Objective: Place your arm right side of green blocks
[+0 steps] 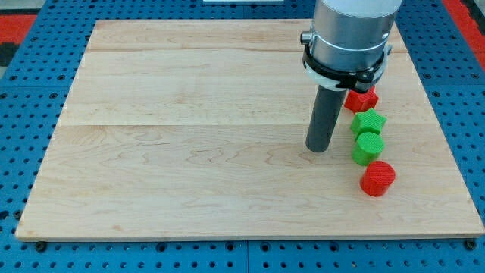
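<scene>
Two green blocks, a green star (369, 121) and a green cylinder (368, 148), sit touching near the wooden board's (189, 152) right edge, between a red star (362, 98) above and a red cylinder (377, 179) below. The rod stands upright, my tip (317, 149) resting on the board just left of the green cylinder, not touching it and holding nothing.
</scene>
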### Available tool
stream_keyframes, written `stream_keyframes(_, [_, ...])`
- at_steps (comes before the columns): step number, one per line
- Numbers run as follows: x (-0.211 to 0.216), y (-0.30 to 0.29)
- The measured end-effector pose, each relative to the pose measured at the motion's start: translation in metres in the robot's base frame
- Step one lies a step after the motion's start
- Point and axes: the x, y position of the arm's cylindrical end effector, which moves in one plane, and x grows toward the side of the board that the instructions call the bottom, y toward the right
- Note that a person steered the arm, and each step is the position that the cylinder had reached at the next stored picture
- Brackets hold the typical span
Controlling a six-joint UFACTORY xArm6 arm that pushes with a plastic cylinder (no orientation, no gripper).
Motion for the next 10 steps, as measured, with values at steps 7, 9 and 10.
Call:
stream_keyframes(7, [0.097,0.134])
stream_keyframes(9, [0.032,0.177])
stream_keyframes(10, [0.002,0.177])
